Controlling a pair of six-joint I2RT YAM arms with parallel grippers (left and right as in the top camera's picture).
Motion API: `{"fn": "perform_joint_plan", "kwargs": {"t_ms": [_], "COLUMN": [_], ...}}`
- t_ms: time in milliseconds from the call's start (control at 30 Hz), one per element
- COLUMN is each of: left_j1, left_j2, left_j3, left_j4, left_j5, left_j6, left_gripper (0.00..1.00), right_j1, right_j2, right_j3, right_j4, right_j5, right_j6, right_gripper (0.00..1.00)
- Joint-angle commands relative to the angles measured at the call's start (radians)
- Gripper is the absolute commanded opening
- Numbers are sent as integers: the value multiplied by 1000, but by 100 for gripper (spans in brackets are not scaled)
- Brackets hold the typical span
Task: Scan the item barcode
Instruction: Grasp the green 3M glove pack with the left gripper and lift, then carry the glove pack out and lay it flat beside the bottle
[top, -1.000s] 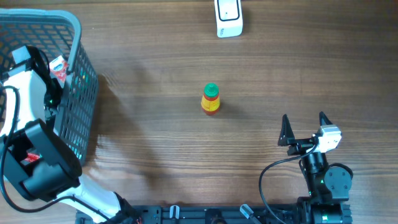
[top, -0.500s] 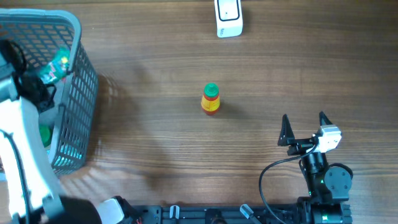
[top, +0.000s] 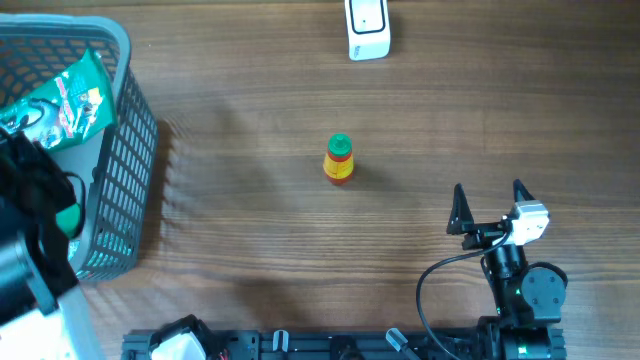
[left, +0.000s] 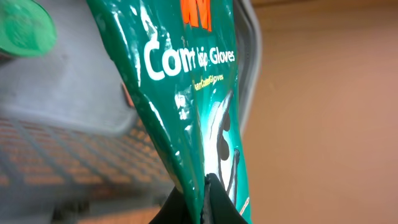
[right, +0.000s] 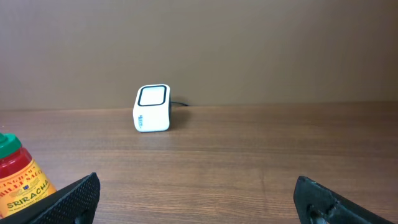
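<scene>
- Overhead: a grey mesh basket (top: 125, 150) fills the ten o'clock corner of the wooden surface (top: 250, 240).
- Overhead: the green glove packet (top: 62, 98), the item to be scanned, shows within the basket's outline. The black left arm (top: 30, 215) reaches in from seven o'clock, at the packet's lower end. Whether the packet is above the rim cannot be told from here.
- Overhead: the white scanner (top: 367, 30) stands at twelve o'clock by the far edge, well apart from the packet.
- Overhead: a sriracha bottle (top: 339, 160) with a green cap stands upright near the middle of the surface, alone.
- Overhead: the right fingers (top: 458, 208) sit at about four o'clock, spread wide with nothing between them and pointing toward twelve.
- Left wrist: the left fingers (left: 227, 211) are pinched tight on one end of the glove packet (left: 186, 93) at six o'clock. The packet stretches away toward twelve, white lettering reading "Gloves" on its glossy face.
- Left wrist: behind the packet runs the basket's grey wall (left: 74, 93), and a round green cap (left: 25, 28) shows at ten o'clock.
- Right wrist: the two black right fingers (right: 74, 199) stand far apart at seven and five o'clock, holding nothing.
- Right wrist: the scanner (right: 153, 108) sits at about eleven o'clock, its dark-framed window facing up and toward the camera.
- Right wrist: the sriracha bottle (right: 20, 179) stands at the eight o'clock edge, just beyond the finger on that side.
</scene>
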Motion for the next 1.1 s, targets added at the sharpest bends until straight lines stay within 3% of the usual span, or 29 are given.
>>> {"fn": "perform_joint_plan", "kwargs": {"t_ms": [0,133,367,633,833,1067], "left_j1": [-66,-166,-457,-719,-778,-776], "left_j2": [-59,-74,-14,195,352,465], "left_j3": [-3,-3,-3,-3,-3,-3], "left_j4": [16,54,194,209,136,25], "left_j5": [22,22,22,21,22,21], "left_j6": [73,176,637,902,1071,1154], "left_gripper": [4,4,4,4,4,4], "right_j1": [3,3,3,3,3,3], "right_j2": [0,0,0,0,0,0], "right_j3": [-1,-1,-1,-1,-1,-1], "right_j4": [3,3,3,3,3,3], "right_j5": [5,5,5,5,5,5], "right_j6": [-11,-11,-11,-11,-11,-11], "right_gripper": [100,100,100,100,100,100]}}
